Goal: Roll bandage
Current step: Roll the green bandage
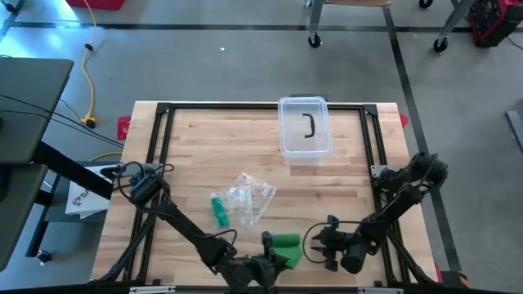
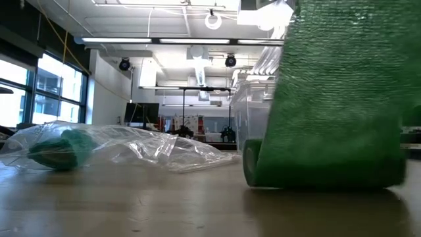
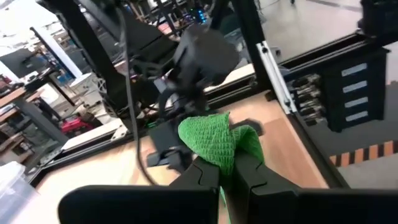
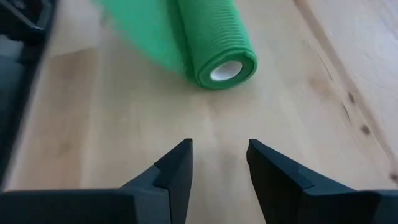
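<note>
Near the table's front edge, the left pincer clamps the green bandage's loose end. Just beside the roll, the right pincer stands half open, empty, over bare wood.

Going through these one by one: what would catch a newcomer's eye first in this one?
The bright green bandage near the table's front edge: its loose end is pinched in the shut left gripper, while the roll lies on the wood. The right gripper waits open just short of the roll's open core. Farther back lie a crinkled plastic bag with another green roll and a clear lidded box.
</note>
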`<state>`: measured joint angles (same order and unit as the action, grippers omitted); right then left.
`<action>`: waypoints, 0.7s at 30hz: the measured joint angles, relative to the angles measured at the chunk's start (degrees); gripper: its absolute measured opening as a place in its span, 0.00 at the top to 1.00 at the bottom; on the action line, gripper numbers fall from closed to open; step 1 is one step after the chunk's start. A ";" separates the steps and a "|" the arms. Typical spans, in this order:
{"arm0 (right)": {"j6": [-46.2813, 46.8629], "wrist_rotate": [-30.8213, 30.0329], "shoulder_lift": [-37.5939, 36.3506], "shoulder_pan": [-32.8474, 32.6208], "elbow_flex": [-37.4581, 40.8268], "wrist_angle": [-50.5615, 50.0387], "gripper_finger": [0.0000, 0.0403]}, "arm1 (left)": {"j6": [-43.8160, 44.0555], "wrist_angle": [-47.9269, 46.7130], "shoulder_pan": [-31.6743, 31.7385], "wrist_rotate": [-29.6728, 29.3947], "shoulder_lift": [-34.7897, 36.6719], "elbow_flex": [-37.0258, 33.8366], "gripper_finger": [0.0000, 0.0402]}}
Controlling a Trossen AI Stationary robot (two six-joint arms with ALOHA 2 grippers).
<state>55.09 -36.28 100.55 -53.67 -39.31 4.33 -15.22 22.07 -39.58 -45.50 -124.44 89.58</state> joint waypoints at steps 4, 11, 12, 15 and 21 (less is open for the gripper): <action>1.51 -2.34 -0.91 -1.71 -0.02 0.19 0.64 | -0.34 -0.21 1.85 0.26 0.00 -0.01 1.00; 2.98 -4.47 -0.91 -2.26 -0.02 0.68 0.64 | 3.08 -12.57 7.93 10.43 1.97 0.00 0.91; 3.00 -5.10 -0.91 -2.25 -0.02 0.71 0.64 | 3.53 -14.54 8.65 10.51 2.39 -0.02 0.89; 3.06 -6.18 -0.91 -2.35 -0.02 1.40 0.64 | 3.19 -17.35 10.28 8.91 3.43 -0.02 0.84; 2.27 -7.30 -0.91 -2.36 -0.04 3.18 0.64 | 0.81 -19.32 10.08 3.99 6.66 -0.02 0.78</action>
<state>57.36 -43.58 99.63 -56.03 -39.35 7.51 -14.41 2.75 -29.50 -41.51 -117.78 89.56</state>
